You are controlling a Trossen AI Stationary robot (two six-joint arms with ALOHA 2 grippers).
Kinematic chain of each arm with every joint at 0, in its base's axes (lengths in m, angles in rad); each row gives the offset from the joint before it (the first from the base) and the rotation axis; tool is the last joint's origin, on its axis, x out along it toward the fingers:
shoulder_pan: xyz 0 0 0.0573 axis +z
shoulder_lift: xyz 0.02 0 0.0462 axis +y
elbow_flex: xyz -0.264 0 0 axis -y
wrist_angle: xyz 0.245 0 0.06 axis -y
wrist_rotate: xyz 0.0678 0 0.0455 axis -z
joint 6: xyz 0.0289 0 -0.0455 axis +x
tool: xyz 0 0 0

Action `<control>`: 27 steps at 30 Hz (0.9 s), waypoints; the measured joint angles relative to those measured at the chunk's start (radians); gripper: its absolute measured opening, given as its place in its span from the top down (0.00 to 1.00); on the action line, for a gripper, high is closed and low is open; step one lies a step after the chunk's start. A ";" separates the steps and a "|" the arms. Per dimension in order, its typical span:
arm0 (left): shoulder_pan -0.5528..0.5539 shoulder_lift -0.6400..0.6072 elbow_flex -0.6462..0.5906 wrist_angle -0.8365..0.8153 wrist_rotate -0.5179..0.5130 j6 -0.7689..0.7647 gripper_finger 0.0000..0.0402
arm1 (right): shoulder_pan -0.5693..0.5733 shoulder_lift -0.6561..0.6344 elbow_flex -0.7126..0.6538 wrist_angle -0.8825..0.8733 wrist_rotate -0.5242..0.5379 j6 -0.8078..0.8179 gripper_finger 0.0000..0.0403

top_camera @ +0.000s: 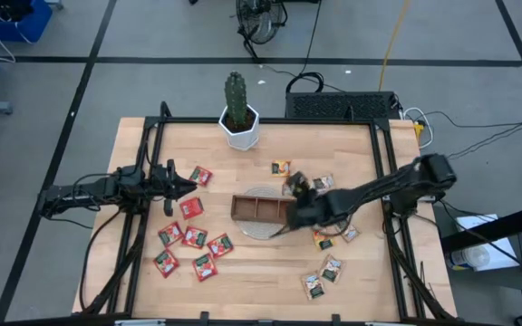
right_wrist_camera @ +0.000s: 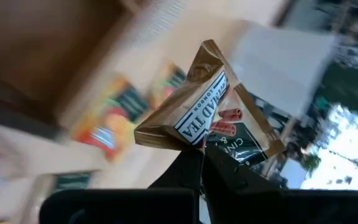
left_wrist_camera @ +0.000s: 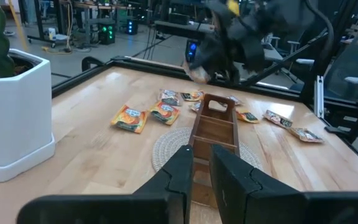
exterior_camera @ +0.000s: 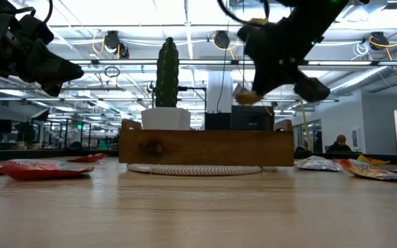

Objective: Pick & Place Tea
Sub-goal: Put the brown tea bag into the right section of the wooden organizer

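Observation:
The tea lies as small flat sachets on the table: red ones (top_camera: 194,237) to the left of the brown wooden tray (top_camera: 246,207), orange and pale ones (top_camera: 323,239) to its right. The tray rests on a round woven mat (top_camera: 259,230). My right gripper (top_camera: 299,192) hangs above the tray's right end, shut on a gold-brown sachet (right_wrist_camera: 211,102), which the low view shows as a sachet (exterior_camera: 245,95) above the tray (exterior_camera: 205,147). My left gripper (left_wrist_camera: 201,165) waits at the table's left, level, with a narrow gap between its fingers and nothing in it. My right gripper pinches the gold-brown sachet by its lower edge (right_wrist_camera: 205,142) between the two fingertips (right_wrist_camera: 225,168). The fingers come slanting down from the table's right side. The crumpled sachet sticks out beyond the fingertips, lifted clear of table and tray.
A cactus in a white pot (top_camera: 239,122) stands at the table's far edge, behind the tray. A black frame (top_camera: 381,163) runs along the table's sides. Bare wood (top_camera: 261,281) shows between tray and near edge.

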 joint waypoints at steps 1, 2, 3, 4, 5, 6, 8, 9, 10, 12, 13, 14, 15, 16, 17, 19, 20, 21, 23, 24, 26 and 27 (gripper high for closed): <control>0.000 0.000 0.000 0.000 0.000 0.000 0.86 | 0.009 0.029 0.019 -0.019 0.006 -0.002 1.00; 0.000 0.000 0.000 0.000 0.000 0.000 0.86 | 0.018 0.055 0.036 -0.041 0.019 -0.003 1.00; 0.000 0.000 0.000 0.000 0.000 0.000 0.86 | 0.025 0.076 0.052 -0.069 0.021 -0.002 1.00; 0.000 0.000 0.000 0.000 0.000 0.000 0.86 | 0.034 0.091 0.063 -0.096 0.021 0.005 1.00; 0.000 0.000 0.000 0.000 0.000 0.000 0.86 | 0.042 0.105 0.071 -0.116 0.021 0.011 1.00; 0.000 0.000 0.000 0.000 0.000 0.000 0.86 | 0.049 0.118 0.075 -0.124 0.021 0.013 1.00; 0.000 0.000 0.000 0.000 0.000 0.000 0.86 | 0.063 0.130 0.075 -0.126 0.018 0.011 1.00; 0.000 0.000 0.000 0.000 0.000 0.000 0.86 | 0.069 0.134 0.076 -0.123 0.017 0.010 1.00; 0.000 0.000 0.000 0.000 0.000 0.000 0.86 | 0.074 0.135 0.077 -0.123 0.018 0.010 1.00; 0.000 0.000 0.000 0.000 0.000 0.000 0.86 | 0.084 0.135 0.077 -0.123 0.015 0.009 1.00; 0.000 0.000 0.000 0.000 -0.001 0.000 0.86 | 0.089 0.135 0.077 -0.122 0.015 0.007 1.00; 0.000 0.000 0.000 0.000 0.000 0.000 0.86 | 0.091 0.135 0.077 -0.120 0.015 0.004 1.00; 0.000 0.000 0.000 0.000 0.000 0.000 0.86 | 0.094 0.135 0.077 -0.119 0.014 0.003 1.00; 0.000 0.000 0.000 0.000 0.000 0.000 0.86 | 0.096 0.135 0.077 -0.119 0.013 0.003 1.00; 0.000 0.000 0.000 0.000 -0.001 0.000 0.86 | 0.096 0.135 0.077 -0.119 0.011 0.003 1.00; 0.000 0.000 0.000 0.000 -0.001 0.000 0.86 | 0.096 0.135 0.077 -0.119 -0.014 0.002 1.00; 0.000 0.000 0.000 0.000 -0.001 0.000 0.86 | 0.096 0.135 0.077 -0.119 -0.029 0.004 1.00; 0.000 0.000 0.000 0.000 -0.001 0.000 0.86 | 0.096 0.135 0.077 -0.119 -0.041 0.005 1.00; 0.000 0.000 0.000 0.000 -0.001 0.000 0.86 | 0.096 0.135 0.077 -0.119 -0.058 0.001 0.99; 0.000 0.000 0.000 0.000 -0.001 0.000 0.86 | 0.096 0.135 0.077 -0.119 -0.061 0.000 0.98; 0.000 0.000 0.000 0.000 -0.001 0.000 0.86 | 0.096 0.135 0.077 -0.115 -0.061 0.000 0.96; 0.000 0.000 0.000 0.000 -0.001 0.000 0.86 | 0.096 0.135 0.077 -0.111 -0.061 0.000 0.95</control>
